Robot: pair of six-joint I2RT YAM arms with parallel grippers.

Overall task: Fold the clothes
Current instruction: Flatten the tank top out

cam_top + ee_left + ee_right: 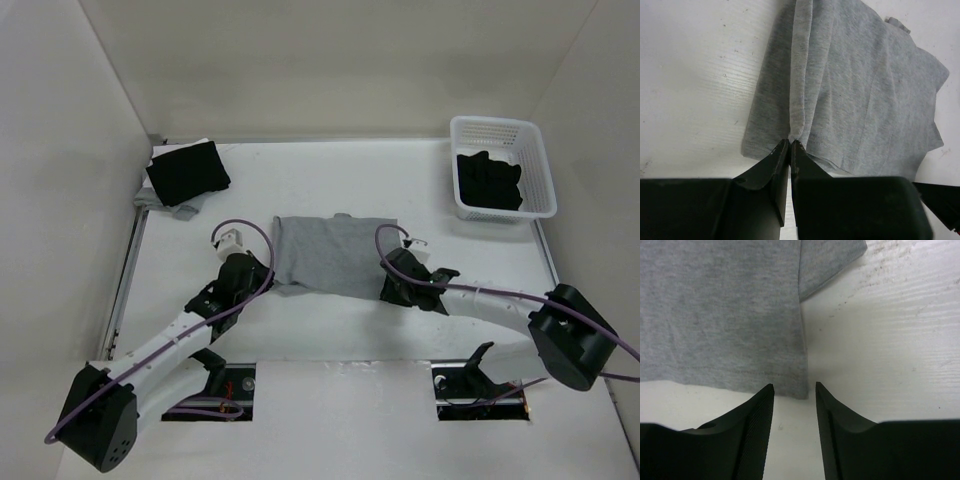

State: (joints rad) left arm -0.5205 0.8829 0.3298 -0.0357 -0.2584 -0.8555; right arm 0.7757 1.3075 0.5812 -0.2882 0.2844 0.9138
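- Grey shirt (330,255): lies flat about the middle of the worktop (300,340). Its outline is roughly rectangular, and a small tab of cloth shows at its far edge.
- Left claw (790,143): at the shirt's near-left corner. The jaws are pressed together with a pinch of the shirt's edge caught between the tips. From the pinch a raised ridge of cloth runs away across the shirt, with layered folds beside it.
- Right claw (794,386): at the shirt's near-right corner. The jaws stand apart with the shirt's hem corner between their tips, and bare worktop shows in the gap. Cannot tell whether either finger touches the cloth.
- Black garment (188,172): folded, at the far-left corner of the worktop. It rests on a light cloth (178,211) that shows along its near edge. It is well apart from the shirt.
- White basket (541,170): a lattice basket at the far-right corner of the worktop. Black clothes (488,180) are bunched inside it, filling most of the bottom.
- Both arms reach in from the near edge, one to each near corner of the shirt.
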